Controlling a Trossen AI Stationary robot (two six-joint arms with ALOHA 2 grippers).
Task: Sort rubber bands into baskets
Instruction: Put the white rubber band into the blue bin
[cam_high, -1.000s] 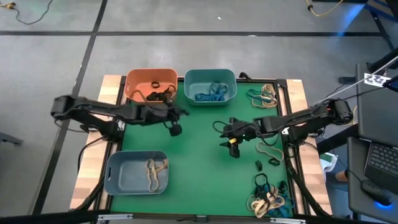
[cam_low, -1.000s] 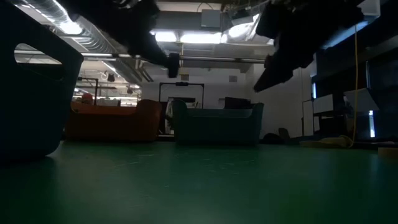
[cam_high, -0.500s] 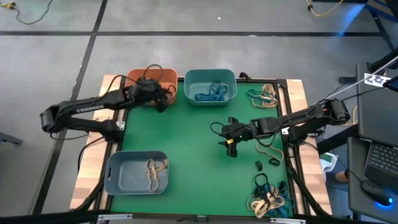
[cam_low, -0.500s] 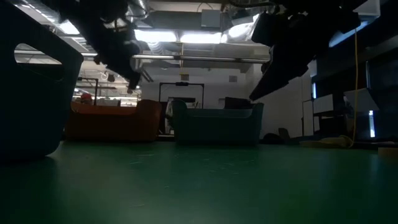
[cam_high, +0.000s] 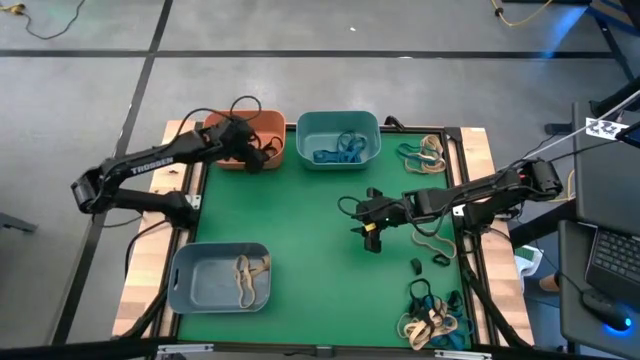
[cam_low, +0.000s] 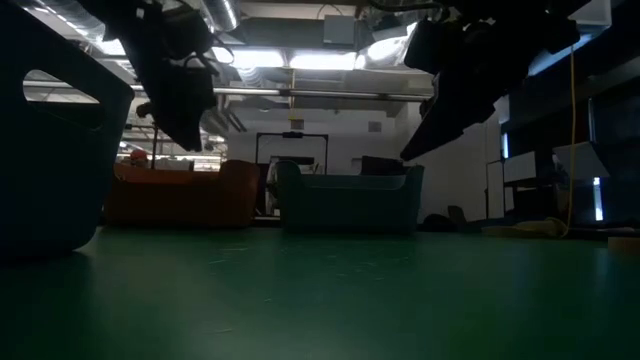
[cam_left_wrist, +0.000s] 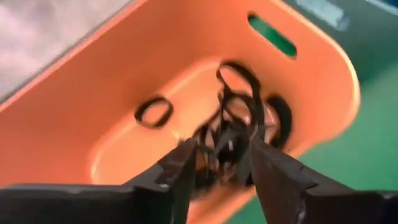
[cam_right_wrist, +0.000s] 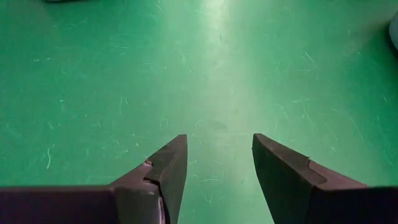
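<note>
orange plastic first: the orange basket (cam_high: 262, 138) sits at the far left corner of the green mat (cam_high: 310, 240), and the left gripper (cam_high: 252, 158) hangs right over it, its fingers parted with nothing between them — in the left wrist view a tangle of black rubber bands (cam_left_wrist: 239, 124) lies on the basket floor just beyond the fingertips, with one loose black loop (cam_left_wrist: 153, 112) beside the tangle. nearer than the orange basket, at the mat's near left corner, the grey-blue basket (cam_high: 190, 280) holds tan bands (cam_high: 250, 277). just right of the orange basket stands the teal basket (cam_high: 338, 125), with blue bands (cam_high: 338, 150) inside. farther right of the orange basket, over bare mat near the middle, the right gripper (cam_high: 372, 233) hovers with its fingers spread apart and empty. along the mat's right edge, well apart from the orange basket, unsorted bands lie in loose heaps — tan ones at the far corner (cam_high: 424, 153), a few black ones (cam_high: 438, 260) by the edge, and a mixed tan and teal pile at the near corner (cam_high: 432, 315).
</note>
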